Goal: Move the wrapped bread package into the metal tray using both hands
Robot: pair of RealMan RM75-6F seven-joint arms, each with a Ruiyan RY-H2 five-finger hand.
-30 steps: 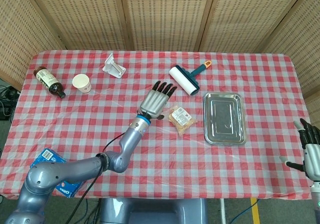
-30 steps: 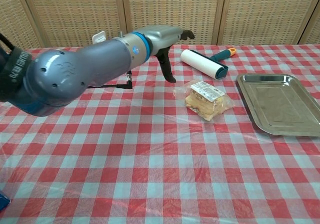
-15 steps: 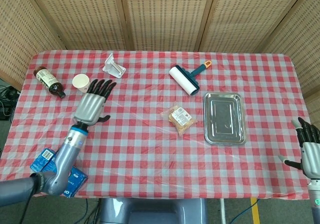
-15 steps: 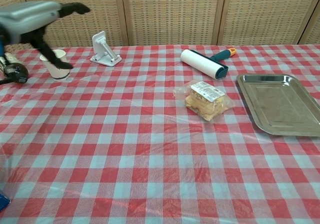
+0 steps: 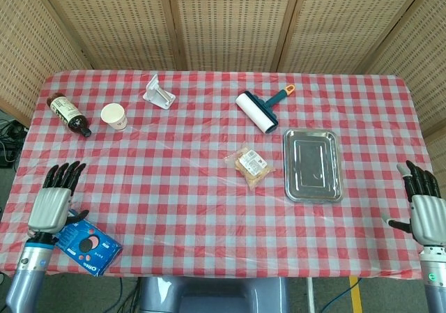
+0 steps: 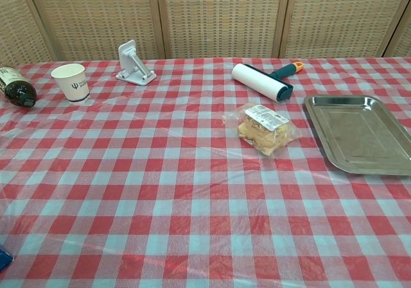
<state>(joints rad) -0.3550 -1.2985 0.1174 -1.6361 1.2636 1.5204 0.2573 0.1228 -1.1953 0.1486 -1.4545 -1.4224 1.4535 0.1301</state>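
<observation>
The wrapped bread package (image 5: 251, 166) (image 6: 262, 129) lies on the checked tablecloth near the middle of the table, with nothing touching it. Just to its right the metal tray (image 5: 313, 165) (image 6: 359, 134) sits empty. My left hand (image 5: 54, 201) hangs at the table's front left corner, fingers spread, holding nothing. Beyond the front right edge my right hand (image 5: 422, 201) is open too, far from the tray. The chest view shows neither hand.
A lint roller (image 5: 259, 109) (image 6: 264, 81) lies behind the bread. Paper cup (image 5: 114, 116) (image 6: 71, 82), brown bottle (image 5: 68, 113) (image 6: 15, 87) and white holder (image 5: 159, 92) (image 6: 133, 64) stand at back left. A blue cookie pack (image 5: 86, 238) lies beside my left hand.
My left arm swung from beside the bread back to the front left corner, leaving the chest view. The right hand moved slightly. The bread did not move.
</observation>
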